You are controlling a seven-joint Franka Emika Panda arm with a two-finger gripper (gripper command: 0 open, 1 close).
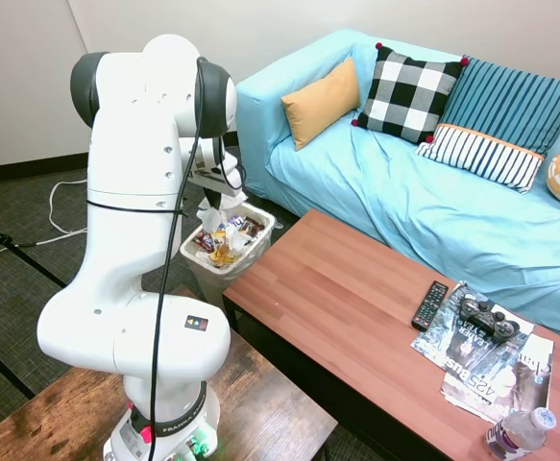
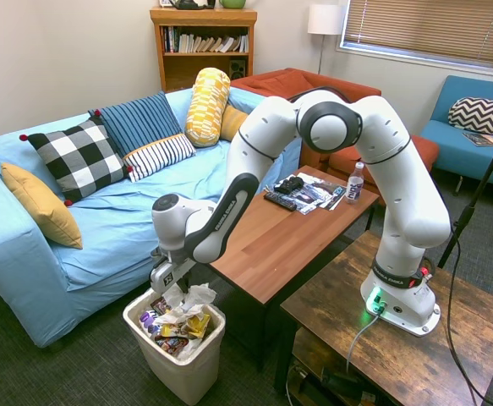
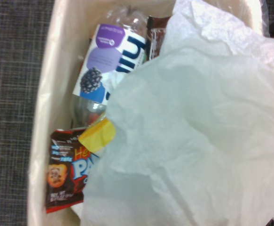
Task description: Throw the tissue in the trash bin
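Note:
The crumpled white tissue [image 1: 208, 212] hangs just above the open top of the trash bin [image 1: 266, 233], a small white basket with a liner over its rim and snack wrappers inside. My gripper [image 1: 213, 198] points down directly over the bin and is shut on the tissue. From the other side, the gripper [image 2: 171, 287] sits low over the bin [image 2: 183, 369], with the tissue [image 2: 198, 296] at rim height touching the top of the wrappers. In the wrist view the tissue [image 3: 188, 141] fills most of the picture above the bin's liner [image 3: 51, 70], a bottle and wrappers.
The bin stands on the carpet between the blue sofa [image 1: 376, 182] and the end of the wooden coffee table [image 1: 337, 298]. On the table lie a black remote [image 1: 429, 305], a game controller [image 1: 487, 318], magazines [image 1: 496, 375] and a water bottle [image 1: 520, 432].

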